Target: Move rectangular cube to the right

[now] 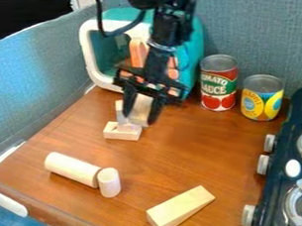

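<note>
The black gripper hangs over the back left part of the wooden table, its two fingers shut on a light rectangular wooden block. The block is slightly tilted between the fingers. Just below and to the left, a flat wooden block lies on the table, with a narrow upright piece rising behind it, partly hidden by the gripper. Whether the held block touches these pieces, I cannot tell.
Behind the arm stands a teal and white box. Two cans, a red one and a yellow one, stand right of it. A long cylinder, a short cylinder and a wedge are in front; a stove borders the right.
</note>
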### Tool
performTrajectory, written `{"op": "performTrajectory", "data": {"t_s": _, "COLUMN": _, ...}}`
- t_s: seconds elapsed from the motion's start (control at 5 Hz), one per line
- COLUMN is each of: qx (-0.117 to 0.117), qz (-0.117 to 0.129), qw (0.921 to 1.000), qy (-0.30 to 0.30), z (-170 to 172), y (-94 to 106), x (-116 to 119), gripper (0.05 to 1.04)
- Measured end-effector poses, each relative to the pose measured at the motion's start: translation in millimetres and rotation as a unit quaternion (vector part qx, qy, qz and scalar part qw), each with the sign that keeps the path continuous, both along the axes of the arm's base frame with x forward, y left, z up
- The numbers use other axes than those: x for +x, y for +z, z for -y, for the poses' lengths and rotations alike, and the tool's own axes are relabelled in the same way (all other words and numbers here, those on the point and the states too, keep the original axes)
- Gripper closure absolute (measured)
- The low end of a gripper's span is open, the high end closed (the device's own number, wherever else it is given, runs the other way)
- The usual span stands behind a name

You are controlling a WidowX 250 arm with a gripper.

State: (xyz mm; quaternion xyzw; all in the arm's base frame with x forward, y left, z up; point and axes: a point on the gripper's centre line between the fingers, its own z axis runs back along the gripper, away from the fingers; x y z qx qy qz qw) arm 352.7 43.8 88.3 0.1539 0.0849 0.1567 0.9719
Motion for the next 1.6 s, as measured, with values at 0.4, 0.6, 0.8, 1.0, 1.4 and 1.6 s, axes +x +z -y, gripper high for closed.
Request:
{"op": "performTrajectory", "data": {"t_s": 0.4, "qx": 0.005, "qz": -0.003, "qw": 0.9962, "qy": -0.087, "z": 9, "y": -9.0, "x": -7, "gripper": 0.559}}
{"op": "performTrajectory", "data": {"t_s": 0.6, "qx": -0.046, "qz": 0.029, "qw": 0.9867, "qy": -0.153, "z": 5, "y": -37.9, "x": -4, "gripper": 0.559}}
{"op": "performTrajectory", "data": {"t_s": 0.8, "qx": -0.082, "qz": 0.093, "qw": 0.9782, "qy": -0.167, "z": -10, "y": -56.7, "x": 5, "gripper": 0.559}}
{"op": "performTrajectory", "data": {"t_s": 1.0, "qx": -0.101, "qz": 0.091, "qw": 0.9741, "qy": -0.181, "z": -7, "y": -69.7, "x": 6, "gripper": 0.559}}
{"op": "performTrajectory", "data": {"t_s": 1.4, "qx": -0.089, "qz": 0.095, "qw": 0.9777, "qy": -0.165, "z": -7, "y": -71.6, "x": 7, "gripper": 0.487}}
{"op": "performTrajectory", "data": {"t_s": 1.6, "qx": -0.087, "qz": 0.085, "qw": 0.9769, "qy": -0.176, "z": 1, "y": -66.2, "x": 4, "gripper": 0.188}}
